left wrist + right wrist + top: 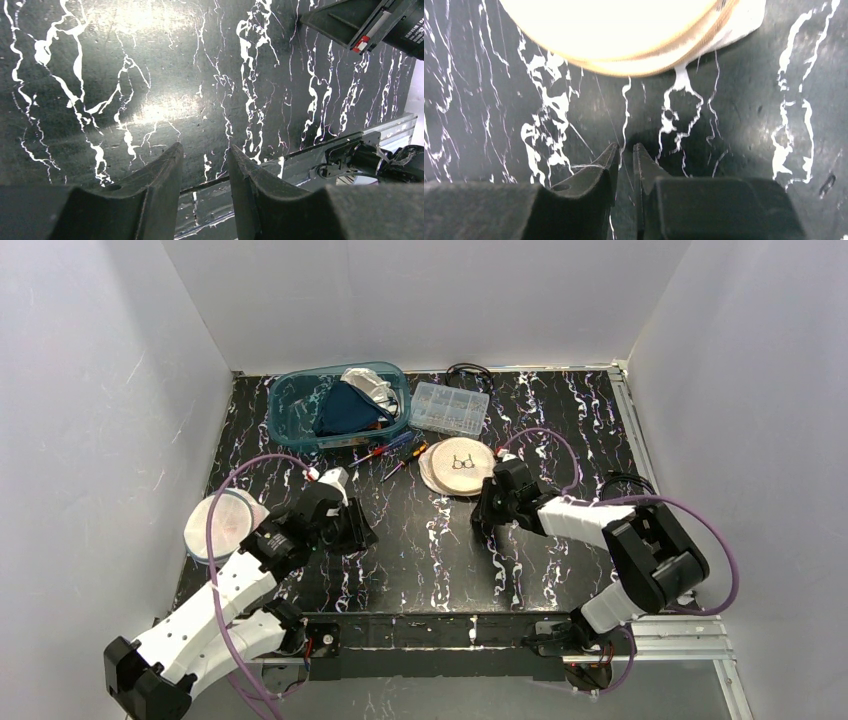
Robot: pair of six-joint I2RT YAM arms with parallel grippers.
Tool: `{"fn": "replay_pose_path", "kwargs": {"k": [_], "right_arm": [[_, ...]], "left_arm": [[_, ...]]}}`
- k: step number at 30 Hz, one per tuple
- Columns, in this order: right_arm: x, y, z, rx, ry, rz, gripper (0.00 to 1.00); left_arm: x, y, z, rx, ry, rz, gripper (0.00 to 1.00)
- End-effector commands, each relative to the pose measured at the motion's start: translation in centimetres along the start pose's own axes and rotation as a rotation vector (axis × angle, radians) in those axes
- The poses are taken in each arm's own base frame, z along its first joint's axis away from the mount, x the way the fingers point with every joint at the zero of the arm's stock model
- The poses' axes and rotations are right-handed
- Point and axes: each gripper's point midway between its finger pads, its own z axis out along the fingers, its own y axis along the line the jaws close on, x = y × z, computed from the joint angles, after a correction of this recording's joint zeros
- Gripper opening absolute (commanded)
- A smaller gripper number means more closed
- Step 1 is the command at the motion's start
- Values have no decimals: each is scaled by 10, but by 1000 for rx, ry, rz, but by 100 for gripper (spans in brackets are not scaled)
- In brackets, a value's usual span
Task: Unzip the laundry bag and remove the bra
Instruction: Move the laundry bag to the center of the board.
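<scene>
One round cream laundry bag [455, 467] lies flat at mid-desk with a small dark drawing on top; whether it shows a bra or spectacles cannot be told. Just beside its near edge hangs the right gripper [625, 150], fingers almost together on nothing. The left gripper [206, 150] is well apart, fingers spread and empty, near a second pale round bag [222, 525] at the desk's left edge. The desk [430, 560] is black with white veining, boxed by plain white walls [420, 300].

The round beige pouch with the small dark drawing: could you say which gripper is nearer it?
Right. Right gripper just short of the round beige pouch; left gripper well off to its left.
</scene>
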Motion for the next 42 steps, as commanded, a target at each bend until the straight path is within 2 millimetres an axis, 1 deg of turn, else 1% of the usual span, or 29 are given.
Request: {"fn": "replay_pose_path", "kwargs": {"k": [1,4,8,14,21,24,26,28,29,30,32,33,34,35,36,37,38,39,41,42], "right_arm": [[-28,5,17,10,-117,59,25],[-33,4,27,23,-120,74,24],[-39,1,36,59,-126,78,23],[-37,-3,46,80,-114,94,24],[-35,0,49,61,-105,98,25],[-38,5,43,46,-106,92,26],[-40,13,31,13,-111,82,28],[-40,20,13,-25,-120,58,33],[-41,26,1,-51,-127,41,38],[-42,29,-11,-65,-129,14,45],[-42,42,-36,-131,-126,-54,61],[-43,47,-48,-153,-124,-87,67],[-43,53,-63,-175,-119,-120,72],[-42,54,-71,-184,-114,-146,73],[-40,56,-81,-200,-114,-170,75],[-41,60,-95,-228,-136,-187,76],[-39,62,-105,-249,-151,-196,76],[-37,63,-112,-266,-171,-189,77],[-34,60,-124,-289,-225,-134,77],[-32,60,-130,-313,-258,-111,76]], "left_arm": [[0,17,-9,-65,-34,-9,37],[-1,19,-10,-72,-39,-10,37],[-1,19,-10,-74,-36,-8,37],[0,20,-7,-80,-29,-2,37],[1,21,-8,-82,-31,0,37],[3,21,-8,-78,-22,0,37],[3,21,-9,-79,-21,1,37],[2,23,-12,-87,-27,6,37],[1,24,-13,-90,-31,10,37],[0,24,-15,-92,-36,16,37],[-3,25,-18,-102,-49,29,37],[-5,26,-20,-113,-51,38,38],[-7,28,-23,-129,-55,49,39],[-10,32,-28,-157,-64,59,40],[-14,37,-33,-189,-78,63,44],[-20,42,-39,-227,-106,64,50],[-27,49,-46,-266,-138,56,56],[-35,55,-52,-301,-171,48,63],[-46,74,-66,-394,-214,-12,78],[-50,83,-72,-424,-217,-62,81]]}}
